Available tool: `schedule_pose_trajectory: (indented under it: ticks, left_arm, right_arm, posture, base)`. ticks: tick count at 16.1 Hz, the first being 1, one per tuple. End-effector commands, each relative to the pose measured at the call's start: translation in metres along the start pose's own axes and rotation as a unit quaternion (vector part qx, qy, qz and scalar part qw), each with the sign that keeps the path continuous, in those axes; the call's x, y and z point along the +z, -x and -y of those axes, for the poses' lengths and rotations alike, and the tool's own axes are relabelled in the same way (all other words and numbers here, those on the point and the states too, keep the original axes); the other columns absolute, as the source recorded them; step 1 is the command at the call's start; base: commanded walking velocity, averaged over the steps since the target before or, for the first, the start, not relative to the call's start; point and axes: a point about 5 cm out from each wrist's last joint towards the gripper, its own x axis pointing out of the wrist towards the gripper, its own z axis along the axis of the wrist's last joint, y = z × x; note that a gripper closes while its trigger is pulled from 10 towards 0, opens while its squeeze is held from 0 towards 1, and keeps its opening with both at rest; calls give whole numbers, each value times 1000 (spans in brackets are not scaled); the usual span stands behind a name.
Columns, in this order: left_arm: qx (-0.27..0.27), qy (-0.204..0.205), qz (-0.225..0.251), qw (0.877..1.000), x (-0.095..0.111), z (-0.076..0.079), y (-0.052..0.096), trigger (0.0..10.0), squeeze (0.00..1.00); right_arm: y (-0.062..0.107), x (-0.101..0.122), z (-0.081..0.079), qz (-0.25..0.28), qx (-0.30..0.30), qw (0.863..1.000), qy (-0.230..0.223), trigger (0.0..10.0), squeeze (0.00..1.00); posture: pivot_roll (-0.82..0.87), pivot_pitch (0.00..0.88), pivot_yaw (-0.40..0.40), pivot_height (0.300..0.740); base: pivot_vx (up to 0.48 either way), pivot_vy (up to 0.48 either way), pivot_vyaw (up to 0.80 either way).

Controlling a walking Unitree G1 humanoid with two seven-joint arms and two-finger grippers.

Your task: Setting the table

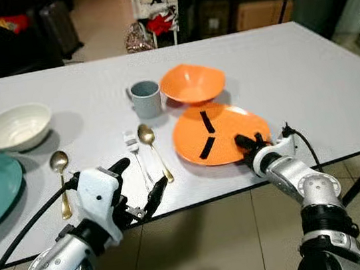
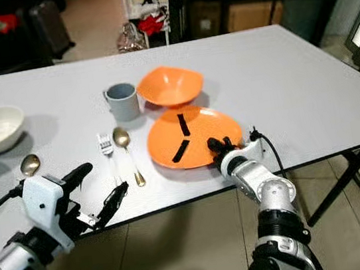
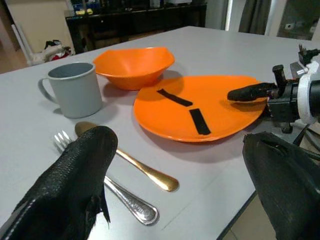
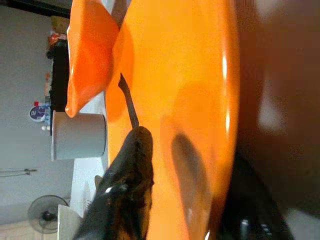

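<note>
Right hand [image 1: 248, 144] open around plate [image 1: 223, 129] rim at 5 o'clock; left hand [image 1: 139, 181] spread, empty. Risked slipping off, nudging bowl [image 1: 191, 83] at 12.

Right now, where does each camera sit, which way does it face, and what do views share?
Head pair: look forward and down at the table; both arms show.
Left wrist: looks across the fork toward the orange plate, between open jaws.
Right wrist: sits at the plate's rim, one finger over it.
Shared: plate, orange bowl, grey mug.
</note>
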Motion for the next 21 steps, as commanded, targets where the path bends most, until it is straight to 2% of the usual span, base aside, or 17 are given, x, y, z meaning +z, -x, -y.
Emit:
schedule_pose_trajectory:
  ticks: [1,5,8,9,11,12,13,14,16,17,18,19,20,21]
  left_arm:
    - [-1,-3,5,1000,1,0,-4,10000,0]
    - [-4,-6,15,1000,1,-2,-14,10000,0]
    - [-5,1,27,1000,2,-3,-22,10000,0]
    - [-5,1,27,1000,1,-3,-23,10000,0]
    - [-2,6,27,1000,-2,1,-24,10000,0]
    - [8,11,30,999,-2,0,-24,10000,0]
    - [33,21,32,999,-2,-2,-25,10000,0]
    - [66,31,37,997,0,-5,-26,10000,0]
    - [93,36,45,994,2,-8,-26,10000,0]
    - [131,41,60,989,7,-13,-25,10000,0]
    - [135,43,66,988,10,-13,-25,10000,0]
    - [150,44,72,985,13,-15,-25,10000,0]
    - [164,42,75,983,14,-17,-25,10000,0]
    - [173,36,77,981,15,-19,-26,10000,0]
  right_arm:
    - [6,2,4,2,-2,1000,1,10000,1000]
    - [34,8,4,6,9,999,32,10000,1000]
    - [65,11,5,12,16,998,65,10000,1000]
    - [70,11,4,11,15,997,73,10000,1000]
    - [93,14,2,18,14,994,106,10000,1000]
    - [99,16,-1,24,16,992,121,10000,1000]
    - [110,20,-8,33,20,986,160,10000,1000]
    - [119,25,-20,45,30,975,216,10000,1000]
    - [127,29,-34,58,42,961,266,10000,1000]
    - [135,33,-57,91,69,935,337,10000,1000]
    - [135,35,-67,111,79,920,369,10000,1000]
    - [132,33,-88,148,99,882,437,10000,1000]
    - [129,31,-94,158,106,871,452,10000,1000]
    - [127,30,-97,164,109,868,456,10000,1000]
  posture:
    - [-14,0,-17,740]
    - [-67,0,-5,740]
    - [-96,0,10,740]
    - [-104,0,14,740]
    - [-112,0,9,740]
    - [-115,0,7,740]
    - [-117,0,4,740]
    - [-116,0,1,740]
    - [-117,0,-1,740]
    - [-115,0,3,740]
    - [-114,0,4,740]
    - [-108,0,10,740]
    - [-105,0,9,740]
    - [-104,0,11,740]
  base:
    - [0,0,0]
    - [0,0,0]
    - [0,0,0]
    - [0,0,0]
    - [0,0,0]
    - [0,0,0]
    - [0,0,0]
    - [0,0,0]
    - [0,0,0]
    - [0,0,0]
    - [0,0,0]
    - [0,0,0]
    - [0,0,0]
    - [0,0,0]
